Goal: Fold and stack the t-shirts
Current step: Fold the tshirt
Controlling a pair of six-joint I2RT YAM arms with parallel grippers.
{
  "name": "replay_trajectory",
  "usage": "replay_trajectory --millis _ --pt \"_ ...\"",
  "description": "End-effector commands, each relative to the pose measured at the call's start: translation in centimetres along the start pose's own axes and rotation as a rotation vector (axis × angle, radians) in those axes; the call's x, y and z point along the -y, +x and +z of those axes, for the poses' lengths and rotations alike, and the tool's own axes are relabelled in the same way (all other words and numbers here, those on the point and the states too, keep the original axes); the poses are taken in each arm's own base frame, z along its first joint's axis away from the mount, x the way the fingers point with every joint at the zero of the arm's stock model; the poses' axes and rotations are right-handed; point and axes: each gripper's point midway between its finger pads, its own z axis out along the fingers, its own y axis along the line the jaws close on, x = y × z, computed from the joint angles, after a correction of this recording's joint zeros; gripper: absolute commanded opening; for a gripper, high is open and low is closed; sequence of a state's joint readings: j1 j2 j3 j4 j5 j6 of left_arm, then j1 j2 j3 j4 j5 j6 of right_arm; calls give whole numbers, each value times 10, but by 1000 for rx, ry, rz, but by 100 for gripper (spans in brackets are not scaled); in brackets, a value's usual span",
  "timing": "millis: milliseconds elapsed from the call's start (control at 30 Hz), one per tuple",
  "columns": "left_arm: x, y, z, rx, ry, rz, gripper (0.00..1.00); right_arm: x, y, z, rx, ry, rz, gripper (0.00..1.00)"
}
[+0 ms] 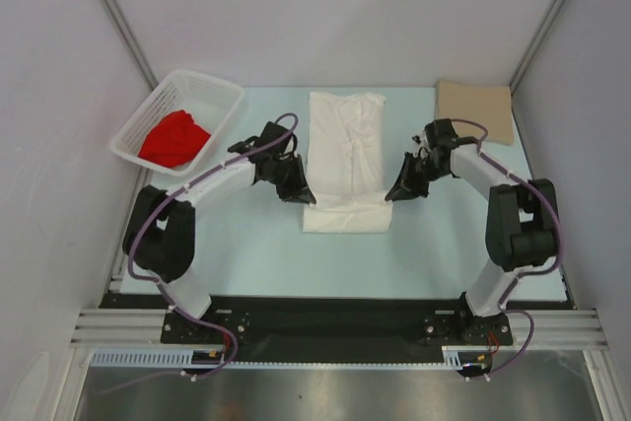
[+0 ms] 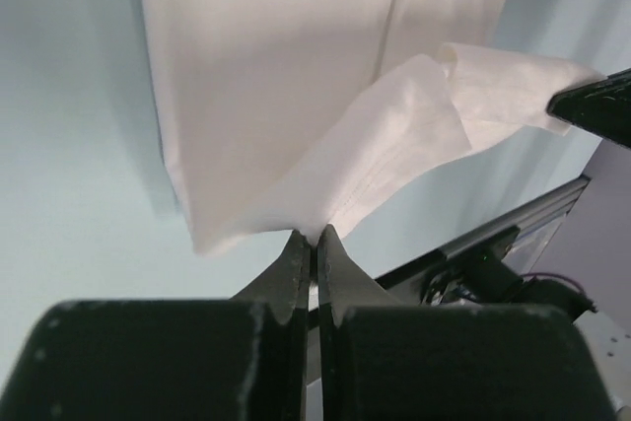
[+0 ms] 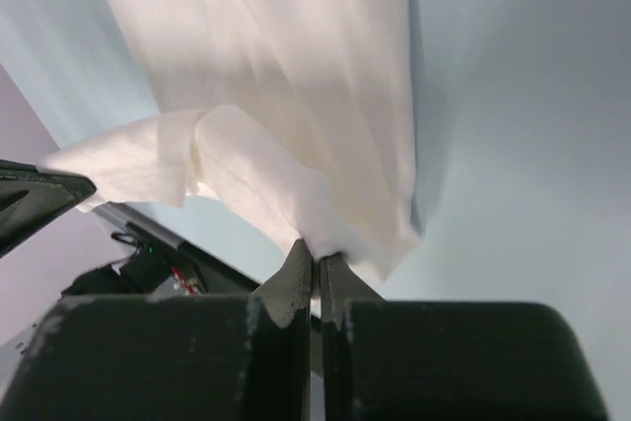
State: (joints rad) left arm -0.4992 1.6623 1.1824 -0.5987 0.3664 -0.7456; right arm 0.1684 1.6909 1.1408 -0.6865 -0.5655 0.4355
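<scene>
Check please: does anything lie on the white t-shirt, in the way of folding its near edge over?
Nothing visible does. The left claw and the right claw each pinch a near corner of the white t-shirt; its upper side is bare.

Soft cloth t-shirts: three. One white cloth t-shirt (image 1: 345, 145), one tan cloth t-shirt, flat rectangle (image 1: 475, 110), one bright red cloth t-shirt, crumpled (image 1: 174, 138). White plastic lattice basket (image 1: 212, 83): one. White-and-black robot arms: two, left arm (image 1: 217, 182), right arm (image 1: 478, 167). Pale blue flat surface (image 1: 256, 253): one.
</scene>
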Motion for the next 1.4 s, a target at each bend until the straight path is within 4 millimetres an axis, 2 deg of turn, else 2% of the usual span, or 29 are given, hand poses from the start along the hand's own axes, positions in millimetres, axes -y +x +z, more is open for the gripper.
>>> replay_trajectory --millis 0,33,67,133,167,200,400,433,567,767,800,833,900,967,1000,1033,1100,1133,1167,1233,1267,1300,1333,1367 --pt "-5 -48 -2 33 -32 2 0 -3 -35 1 -18 1 -47 0" --pt "-7 -55 6 13 -32 -10 0 -3 -43 2 -20 1 -43 0" --pt "3 -74 3 40 -8 7 0 -14 -61 -2 0 -12 -56 0" --pt "5 -89 4 29 14 -4 0 -10 -76 9 -19 -11 -28 0" --pt "9 -101 12 22 29 -3 0 -10 -82 10 -23 -10 -19 0" --pt "9 -106 13 11 34 -6 0 -15 -94 14 -20 -27 -21 0" --pt "9 -136 23 37 39 -29 0 -18 -120 26 -33 -37 -9 0" --pt "7 -138 24 41 39 -34 0 -22 -125 24 -22 -43 -19 0" --pt "8 -146 31 32 62 -43 0 -15 -132 34 -45 -38 1 0" --pt "1 -145 43 13 48 -68 0 -14 -133 37 -55 -46 12 2" --pt "-1 -146 43 20 43 -71 1 -12 -132 39 -60 -44 15 5" --pt "-1 -147 43 25 42 -71 2 -10 -133 39 -61 -40 18 15" --pt "-1 -150 43 37 43 -72 14 -7 -136 38 -48 -20 16 20" --pt "-2 -157 38 68 17 -55 22 -1 -140 33 -23 25 12 32" --pt "-3 -160 33 87 -2 -46 34 -5 -147 24 9 44 -8 37" --pt "-9 -168 27 136 -53 -35 43 -2 -146 17 11 83 -6 46" --pt "-1 -173 -2 216 -91 26 63 2 -150 3 55 175 -51 55" --pt "0 -173 -10 245 -111 51 65 -5 -146 -11 73 197 -72 62" --pt "7 -168 -25 281 -119 97 65 -10 -140 -11 73 233 -106 63" --pt "16 -156 -30 281 -91 143 54 -22 -121 -14 65 239 -148 64" --pt "26 -137 -22 239 -33 167 42 -33 -110 -7 52 241 -176 63" --pt "30 -126 -16 206 -1 172 38 -37 -101 -2 44 242 -187 61" --pt "33 -117 -8 177 20 170 35 -44 -102 3 70 227 -203 55" --pt "37 -103 2 139 36 171 32 -42 -93 10 63 233 -197 49"
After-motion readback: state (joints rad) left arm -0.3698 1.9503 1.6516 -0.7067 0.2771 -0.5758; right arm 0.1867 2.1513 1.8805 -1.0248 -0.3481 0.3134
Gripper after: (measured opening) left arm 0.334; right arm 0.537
